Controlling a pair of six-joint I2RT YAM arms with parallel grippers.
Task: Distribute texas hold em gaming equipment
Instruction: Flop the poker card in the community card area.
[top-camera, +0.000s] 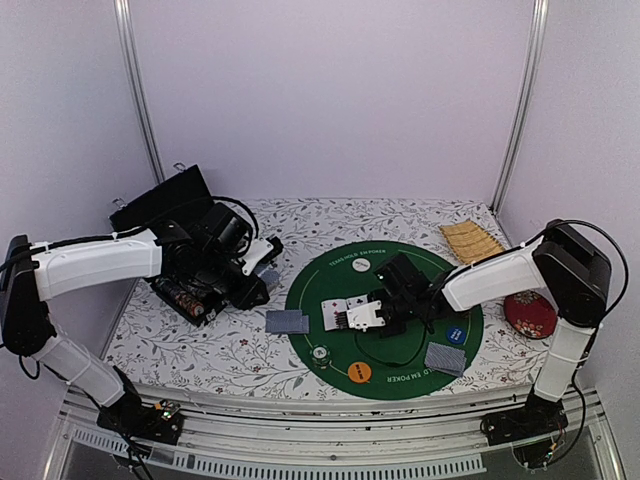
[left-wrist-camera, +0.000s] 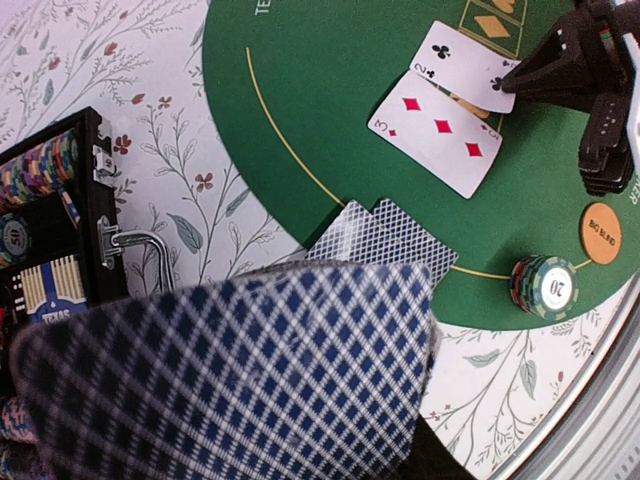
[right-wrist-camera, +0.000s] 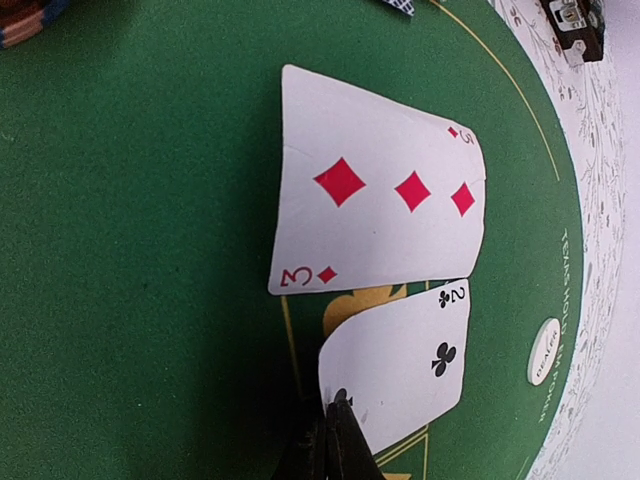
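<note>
My left gripper (top-camera: 258, 268) hovers beside the black chip case (top-camera: 185, 285), shut on blue-checked card backs (left-wrist-camera: 230, 370) that fill the left wrist view and hide its fingers. My right gripper (top-camera: 362, 317) is over the green poker mat (top-camera: 400, 375); its fingertips (right-wrist-camera: 335, 420) are pinched on a corner of the face-up two of clubs (right-wrist-camera: 410, 360). The three of diamonds (right-wrist-camera: 375, 215) lies next to it. Face-down cards lie at the mat's left edge (top-camera: 288, 322) and front right (top-camera: 447, 358). A striped chip stack (top-camera: 320, 355), an orange disc (top-camera: 360, 372), a blue disc (top-camera: 455, 333) and a white disc (top-camera: 362, 265) sit on the mat.
The open chip case (left-wrist-camera: 50, 220) holds rows of chips at the left. A red round cushion (top-camera: 530, 315) lies at the right edge and a tan slatted mat (top-camera: 470, 240) at the back right. A floral cloth (top-camera: 230, 350) covers the table.
</note>
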